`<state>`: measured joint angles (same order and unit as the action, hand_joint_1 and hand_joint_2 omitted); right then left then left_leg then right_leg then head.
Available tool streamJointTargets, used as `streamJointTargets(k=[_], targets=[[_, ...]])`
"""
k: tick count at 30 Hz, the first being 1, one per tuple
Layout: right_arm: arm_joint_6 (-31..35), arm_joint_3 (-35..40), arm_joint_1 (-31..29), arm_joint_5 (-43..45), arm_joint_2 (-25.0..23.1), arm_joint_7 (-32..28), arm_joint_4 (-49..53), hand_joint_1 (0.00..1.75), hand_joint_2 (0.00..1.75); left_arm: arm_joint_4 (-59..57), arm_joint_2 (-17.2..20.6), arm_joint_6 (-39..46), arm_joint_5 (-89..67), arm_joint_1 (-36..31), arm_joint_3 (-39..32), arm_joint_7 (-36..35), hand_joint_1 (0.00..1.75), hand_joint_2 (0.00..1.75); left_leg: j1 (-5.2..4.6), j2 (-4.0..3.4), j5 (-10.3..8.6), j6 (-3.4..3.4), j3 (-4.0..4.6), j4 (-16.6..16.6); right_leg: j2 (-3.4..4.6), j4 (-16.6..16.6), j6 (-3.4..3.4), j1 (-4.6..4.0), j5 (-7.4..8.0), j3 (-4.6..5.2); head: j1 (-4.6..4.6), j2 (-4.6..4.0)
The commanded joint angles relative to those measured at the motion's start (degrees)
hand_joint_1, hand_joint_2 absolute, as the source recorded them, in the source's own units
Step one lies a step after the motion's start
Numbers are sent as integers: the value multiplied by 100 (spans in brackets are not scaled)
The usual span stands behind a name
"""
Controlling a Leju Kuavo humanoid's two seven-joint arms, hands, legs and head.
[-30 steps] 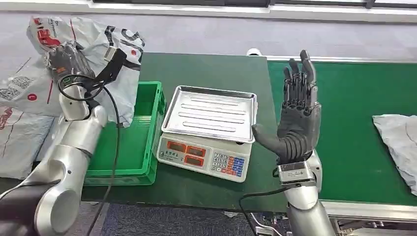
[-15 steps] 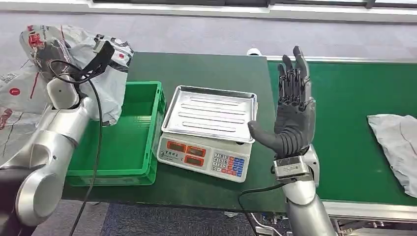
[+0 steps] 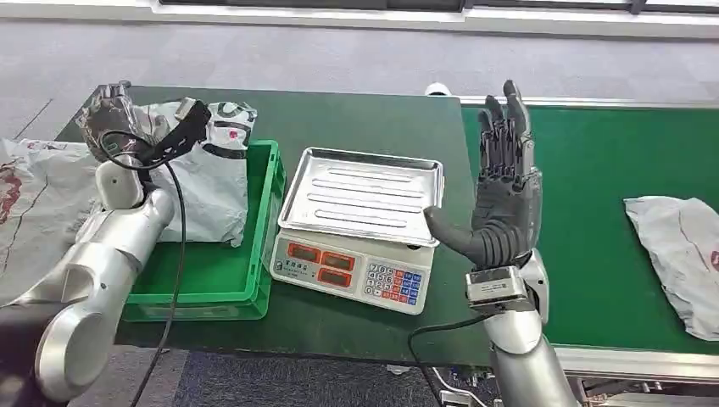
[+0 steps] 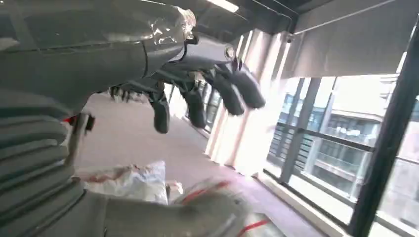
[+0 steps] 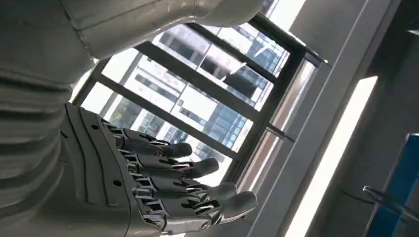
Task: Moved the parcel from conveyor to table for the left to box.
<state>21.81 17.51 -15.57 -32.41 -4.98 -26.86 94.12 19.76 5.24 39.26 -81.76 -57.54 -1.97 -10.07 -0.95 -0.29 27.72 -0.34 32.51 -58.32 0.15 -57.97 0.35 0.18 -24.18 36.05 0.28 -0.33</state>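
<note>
your left hand (image 3: 114, 119) has let go of the parcel (image 3: 203, 174) above the green box (image 3: 254, 254) at nine o'clock, ready to drop it, while your right hand (image 3: 502, 199) waits empty, fingers straight, near the conveyor (image 3: 593, 254).

Two polished silver arms, rounded and bulbous at the joints. The left arm (image 3: 110, 254) narrows to a white wrist cuff, and a thin black cable (image 3: 174, 246) loops loosely along it to a small black camera bracket (image 3: 188, 123) on the left hand. The left hand (image 3: 110, 127) is dark grey. The right hand (image 3: 504, 199), on the scale's other side, has a grey ribbed palm cover, a thick grey thumb and darker segmented fingers (image 3: 502, 140) with exposed linkages. A silver labelled collar (image 3: 496, 288) rings its wrist, with a black cable below.
</note>
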Motion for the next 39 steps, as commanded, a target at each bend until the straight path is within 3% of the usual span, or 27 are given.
streamJointTargets(k=[1, 7, 10, 13, 15, 17, 20, 25, 28, 29, 30, 32, 39], targets=[[143, -133, 106, 128, 214, -97, -325, 0, 175, 1331, -338, 74, 466, 912, -1349, 1097, 0, 0, 7, 8, -4, 14, -18, 16, -7, 20, -4, -5, 2, -21, -2, 2], [188, -175, 232, 169, 230, -141, -156, 0, 175, 984, -404, 74, 510, 940, -1656, 1480, 0, 0, 6, 11, -3, 14, -15, 16, -10, 19, -3, -4, 0, -18, 0, 0], [214, -201, 258, 153, 240, -153, -134, 0, 175, 755, -443, 74, 1064, 860, -1948, 2014, 0, 0, 6, 14, -4, 16, -11, 13, -13, 17, -4, -4, 0, -14, 0, 2], [298, -229, 338, 145, 262, -170, -116, 0, 175, 721, -632, 74, 2450, 848, -2409, 3482, 0, 0, 5, 8, -1, 8, -1, 4, -8, 8, -2, -4, -1, -3, -2, 2], [399, -259, 466, 149, 338, -188, -111, 0, 175, 915, -919, -794, 3840, 1112, -2408, 4531, 0, 0, 6, 18, -4, 12, -7, 10, -17, 15, -4, -5, -1, -12, -2, 2], [410, -342, 579, 165, 373, -209, -79, 0, 175, 1514, -1206, -1629, 5029, 1613, -2148, 4884, 0, 0, 7, 28, -6, 13, -17, 20, -27, 26, -6, -6, -1, -26, -2, 2], [470, -629, 819, 34, 297, -156, 112, 0, 175, 2551, -1422, -3175, 6250, 2563, -1040, 4706, 0, 0, -4, 21, -3, 5, -24, 23, -21, 22, -6, 5, -5, -26, -2, 2], [466, -760, 903, -7, 249, -138, 200, 0, 175, 2880, -1463, -3192, 6756, 2874, -445, 4655, 0, 0, -5, 25, 8, 4, -10, 9, -23, 17, -9, 5, -12, -17, 2, 2], [564, -869, 900, -86, 291, -57, 79, 0, 175, 3311, -1558, -3878, 7205, 3357, 43, 4739, 0, 0, -16, 5, 25, -3, -35, 13, -5, 17, -15, 16, -20, -39, 0, 0], [614, -961, 872, -180, 325, -40, -60, 0, 175, 3779, -1576, -4438, 7574, 3816, 285, 4837, 0, 0, -18, 22, 21, -1, -49, 23, -22, 25, -17, 20, -22, -55, -2, 2], [627, -1060, 857, -254, 339, 4, -172, 0, 0, 4148, -1646, -4602, 7879, 4208, 316, 4986, 0, 0, -22, 7, 25, -7, -60, 26, -7, 26, -19, 22, -25, -59, 0, 2], [575, -1179, 846, -225, 332, -94, -272, 0, 0, 4467, -1611, -4511, 7944, 4550, 501, 5007, 0, 0, -22, -6, 29, -6, -72, 33, 4, 36, -20, 22, -23, -66, -4, 2], [573, -1160, 854, -239, 299, -97, -228, 0, 0, 4438, -1557, -4509, 7983, 4426, 467, 4988, 0, 0, -13, 6, 33, -3, -49, 13, -4, 19, -24, 13, -37, -50, 0, 2]])
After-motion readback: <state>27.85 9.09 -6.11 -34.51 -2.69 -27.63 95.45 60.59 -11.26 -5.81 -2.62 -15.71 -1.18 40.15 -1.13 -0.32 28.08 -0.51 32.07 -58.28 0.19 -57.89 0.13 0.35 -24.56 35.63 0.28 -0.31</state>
